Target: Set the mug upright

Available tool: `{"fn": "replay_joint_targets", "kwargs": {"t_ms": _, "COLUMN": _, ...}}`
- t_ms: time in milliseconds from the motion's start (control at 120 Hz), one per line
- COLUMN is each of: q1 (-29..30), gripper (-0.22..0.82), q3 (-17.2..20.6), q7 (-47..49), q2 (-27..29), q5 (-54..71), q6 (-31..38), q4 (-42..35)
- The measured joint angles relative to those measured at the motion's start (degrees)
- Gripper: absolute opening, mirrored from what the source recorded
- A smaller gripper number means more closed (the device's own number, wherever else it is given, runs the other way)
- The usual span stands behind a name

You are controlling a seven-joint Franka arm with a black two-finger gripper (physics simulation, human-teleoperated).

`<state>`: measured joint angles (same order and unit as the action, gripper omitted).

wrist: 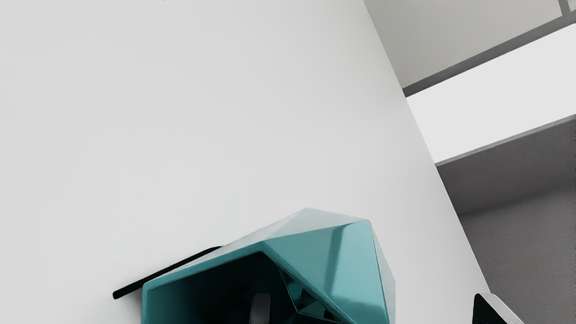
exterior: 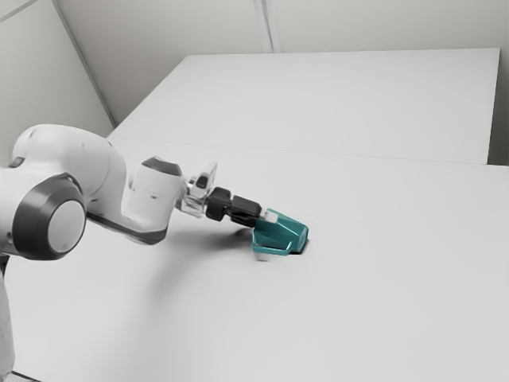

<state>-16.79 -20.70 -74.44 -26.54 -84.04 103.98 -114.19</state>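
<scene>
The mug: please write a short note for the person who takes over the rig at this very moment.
Gripper: jaws open, one in front of or inside the mouth of the mug, the other outside its wall; how deep, I cannot tell.
Mug: on its side on the table, mouth toward the gripper.
Done: gripper is at the mug, no grip made.
Left: probably close on the wall, turn the mug upright, release.

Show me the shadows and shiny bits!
Exterior view: a soft gray shadow spreads over the table beneath the arm. Wrist view: the mug's teal outside is glossy with a darker streak, while its inside is nearly black.
</scene>
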Motion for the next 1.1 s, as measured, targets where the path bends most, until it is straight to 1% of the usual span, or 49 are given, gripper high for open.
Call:
{"fn": "replay_joint_targets", "kwargs": {"t_ms": 150, "q1": -0.1, "gripper": 0.22, "q3": 0.1, "q7": -0.4, "q2": -0.2, "q5": -0.7, "q6": -0.1, "q4": 0.1}}
{"fn": "replay_joint_targets", "kwargs": {"t_ms": 225, "q1": -0.1, "gripper": 0.13, "q3": 0.1, "q7": -0.6, "q2": -0.1, "q5": -0.8, "q6": -0.2, "q4": 0.1}}
{"fn": "replay_joint_targets", "kwargs": {"t_ms": 483, "q1": -0.4, "gripper": -0.07, "q3": 0.0, "q7": -1.0, "q2": 0.0, "q5": -1.5, "q6": -1.4, "q4": -0.1}}
{"fn": "replay_joint_targets", "kwargs": {"t_ms": 625, "q1": -0.5, "gripper": -0.13, "q3": -0.1, "q7": -1.4, "q2": 0.1, "q5": -2.4, "q6": -2.6, "q4": -0.1}}
{"fn": "replay_joint_targets", "kwargs": {"t_ms": 825, "q1": -1.4, "gripper": -0.16, "q3": -0.4, "q7": -2.7, "q2": 1.3, "q5": -3.8, "q6": -4.2, "q4": -0.1}}
{"fn": "replay_joint_targets", "kwargs": {"t_ms": 975, "q1": -2.3, "gripper": -0.17, "q3": -0.8, "q7": -3.6, "q2": 4.6, "q5": -4.2, "q6": -4.5, "q4": -0.4}}
{"fn": "replay_joint_targets", "kwargs": {"t_ms": 1100, "q1": -2.5, "gripper": -0.18, "q3": -0.2, "q7": -3.9, "q2": 8.1, "q5": -2.9, "q6": -1.8, "q4": -1.0}}
